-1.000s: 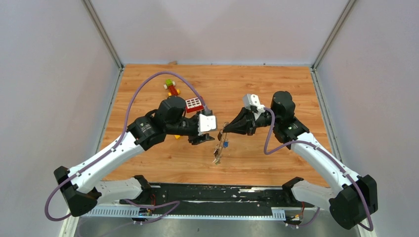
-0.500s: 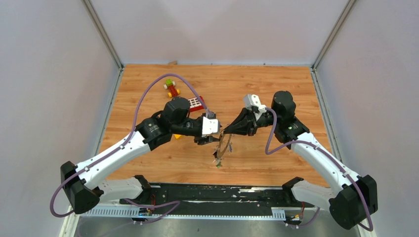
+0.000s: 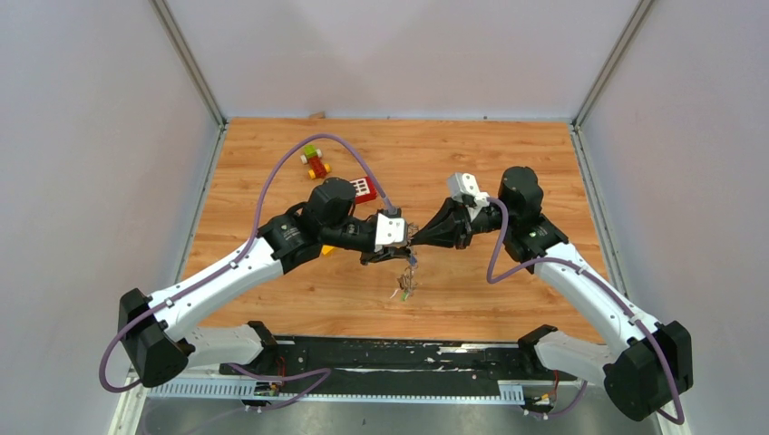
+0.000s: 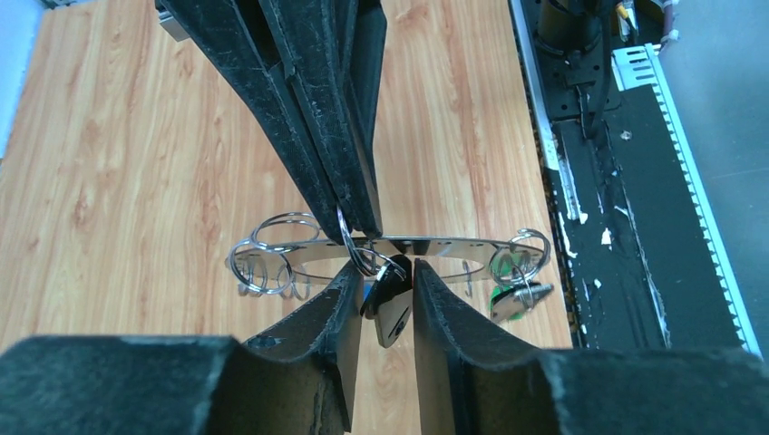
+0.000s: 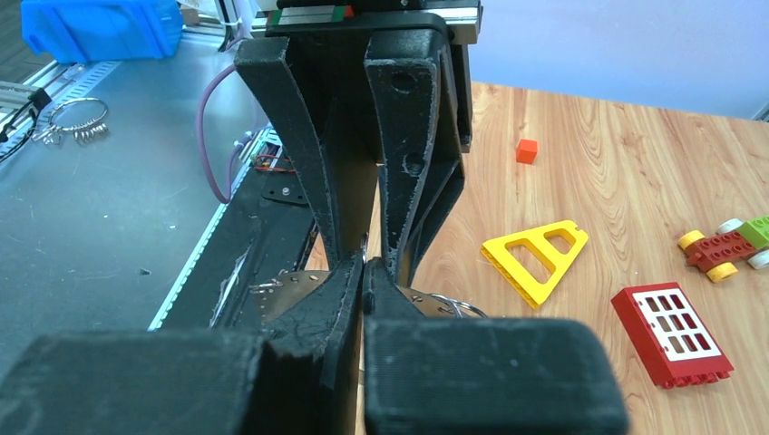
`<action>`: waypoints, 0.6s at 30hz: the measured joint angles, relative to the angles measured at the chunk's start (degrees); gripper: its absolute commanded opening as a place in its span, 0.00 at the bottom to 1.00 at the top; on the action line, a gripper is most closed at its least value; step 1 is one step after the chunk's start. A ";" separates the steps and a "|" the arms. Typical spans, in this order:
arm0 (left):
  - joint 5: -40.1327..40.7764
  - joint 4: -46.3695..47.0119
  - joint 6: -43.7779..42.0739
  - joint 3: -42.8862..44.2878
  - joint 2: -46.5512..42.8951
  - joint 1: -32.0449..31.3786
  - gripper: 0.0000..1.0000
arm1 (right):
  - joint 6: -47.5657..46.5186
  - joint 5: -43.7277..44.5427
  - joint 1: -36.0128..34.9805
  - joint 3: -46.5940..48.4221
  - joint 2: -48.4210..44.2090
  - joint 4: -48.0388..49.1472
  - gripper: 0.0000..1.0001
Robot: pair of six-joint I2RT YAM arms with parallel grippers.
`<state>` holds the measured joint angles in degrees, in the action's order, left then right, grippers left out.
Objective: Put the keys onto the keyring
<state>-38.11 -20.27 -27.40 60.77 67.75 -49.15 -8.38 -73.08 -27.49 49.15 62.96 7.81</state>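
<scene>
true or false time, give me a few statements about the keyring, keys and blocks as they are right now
1. The right end effector is shut on the keyring. True.
2. The keyring carries no key. False: a green-headed key hangs at one end of it.
3. A black-headed key sits between the fingers of the left end effector. True.
4. The yellow triangular block is stacked on the red block. False: they lie apart on the table.
</scene>
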 measured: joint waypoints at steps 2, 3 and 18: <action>-0.17 -0.02 0.15 0.00 0.00 0.00 0.28 | -0.31 0.02 0.09 0.00 0.07 -0.15 0.00; -0.20 -0.04 0.20 0.00 0.00 0.00 0.25 | -0.44 0.02 0.15 0.00 0.07 -0.31 0.00; 2.27 -3.69 0.24 2.08 -0.02 0.00 0.00 | -2.25 0.85 0.42 0.00 0.83 -1.79 0.00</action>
<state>-35.83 -23.97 -27.16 62.85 67.72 -49.15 -10.63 -72.23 -27.07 49.15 63.79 6.02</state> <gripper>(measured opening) 0.031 0.016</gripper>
